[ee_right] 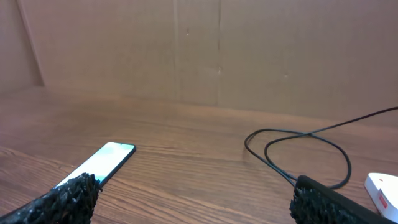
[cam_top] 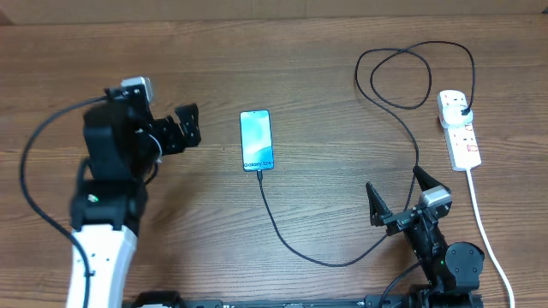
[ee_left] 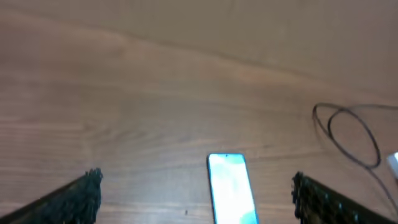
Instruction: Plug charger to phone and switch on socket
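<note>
While both grippers hold nothing, the phone (cam_top: 256, 140) lies face up in the middle of the table (cam_top: 325, 77). At nine o'clock from it, the left gripper (cam_top: 190, 127) has its fingers spread wide. At four o'clock, the right gripper (cam_top: 394, 178) does too. The charger (cam_top: 282, 235) runs from the phone's bottom edge to the socket (cam_top: 461, 130) at three o'clock.

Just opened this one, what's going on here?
Nothing is being handled right now. The left hand hovers open to the left of the phone. The right hand is open nearer the socket. Both are empty. The charger runs from the socket, loops, and ends at the phone's bottom edge. Whether its tip is seated is too small to tell, as is the socket's switch.
</note>
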Robot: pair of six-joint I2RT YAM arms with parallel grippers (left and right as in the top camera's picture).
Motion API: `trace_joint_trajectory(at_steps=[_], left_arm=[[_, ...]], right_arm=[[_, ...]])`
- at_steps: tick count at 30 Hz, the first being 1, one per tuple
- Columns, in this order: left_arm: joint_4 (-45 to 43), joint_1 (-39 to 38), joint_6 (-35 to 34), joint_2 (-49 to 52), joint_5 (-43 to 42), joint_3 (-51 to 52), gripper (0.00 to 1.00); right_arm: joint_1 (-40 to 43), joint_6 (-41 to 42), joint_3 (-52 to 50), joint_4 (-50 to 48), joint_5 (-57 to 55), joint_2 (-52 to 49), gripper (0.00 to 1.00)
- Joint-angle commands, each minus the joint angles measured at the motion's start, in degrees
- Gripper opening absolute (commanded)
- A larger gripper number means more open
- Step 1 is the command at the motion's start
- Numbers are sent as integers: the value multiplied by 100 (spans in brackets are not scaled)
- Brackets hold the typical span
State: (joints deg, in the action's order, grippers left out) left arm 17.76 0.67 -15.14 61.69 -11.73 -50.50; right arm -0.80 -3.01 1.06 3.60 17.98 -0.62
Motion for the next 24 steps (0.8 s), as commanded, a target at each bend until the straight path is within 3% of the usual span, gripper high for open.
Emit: trace_joint_trajectory(at_steps=[1,3,8,24], left_arm=[[-1309,-39,118,-428,-334,1147,100],[-2321,-39,7,-658,-358,1921,100],[-3217,-33,11,-1228,-299,3147,100],[-3499,-33,11,-2632,-181,4774,100]], right_arm=[[-22,-9,-59,-31,-33,46,100],[-22,-7,-59,-31,-33,44,100],[-22,-9,-59,-31,-33,44,100],[-22,-7,-59,-31,-33,44,100]])
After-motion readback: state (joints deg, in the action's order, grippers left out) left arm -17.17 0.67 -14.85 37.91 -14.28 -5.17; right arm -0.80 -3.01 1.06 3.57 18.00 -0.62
